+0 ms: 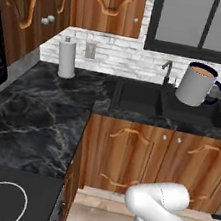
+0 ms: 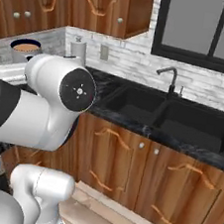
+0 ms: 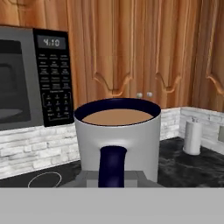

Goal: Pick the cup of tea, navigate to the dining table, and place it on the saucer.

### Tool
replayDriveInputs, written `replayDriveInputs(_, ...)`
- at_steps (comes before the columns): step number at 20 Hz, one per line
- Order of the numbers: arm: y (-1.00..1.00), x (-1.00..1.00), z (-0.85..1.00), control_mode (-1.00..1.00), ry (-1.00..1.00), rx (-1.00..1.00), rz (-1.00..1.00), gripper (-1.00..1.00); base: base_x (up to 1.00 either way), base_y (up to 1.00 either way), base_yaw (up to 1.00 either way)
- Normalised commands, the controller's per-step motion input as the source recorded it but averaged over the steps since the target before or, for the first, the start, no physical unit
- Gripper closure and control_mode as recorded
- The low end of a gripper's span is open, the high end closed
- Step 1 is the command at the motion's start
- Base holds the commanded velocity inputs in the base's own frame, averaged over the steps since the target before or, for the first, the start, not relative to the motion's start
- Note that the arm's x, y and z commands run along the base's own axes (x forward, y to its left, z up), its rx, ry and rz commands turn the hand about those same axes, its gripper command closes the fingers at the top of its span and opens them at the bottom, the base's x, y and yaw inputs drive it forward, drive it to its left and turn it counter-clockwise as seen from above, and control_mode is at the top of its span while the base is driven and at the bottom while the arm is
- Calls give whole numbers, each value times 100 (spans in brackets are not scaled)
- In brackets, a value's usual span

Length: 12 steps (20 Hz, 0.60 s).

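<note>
The small grey-white cup of tea (image 1: 197, 86) with a dark blue rim hangs upright in front of me. The gripper holds it.

cup of tea (image 3: 117, 140) grey-white, navy rim | countertop (image 1: 35, 116) black, pale-veined

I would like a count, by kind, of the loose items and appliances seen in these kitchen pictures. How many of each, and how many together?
Cup of tea: 1
Paper towel roll: 1
Microwave: 1
Faucet: 1
Sink, double basin: 1
Total: 5
</note>
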Motion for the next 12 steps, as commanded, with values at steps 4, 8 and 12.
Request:
replayDriveInputs(4, 0, 0, 0, 100, 0, 0, 0, 100, -29, 0, -82)
replayDriveInputs(8, 0, 0, 0, 100, 0, 0, 0, 100, -48, -4, -56)
replayDriveInputs(12, 0, 0, 0, 100, 0, 0, 0, 100, -28, -6, -60)
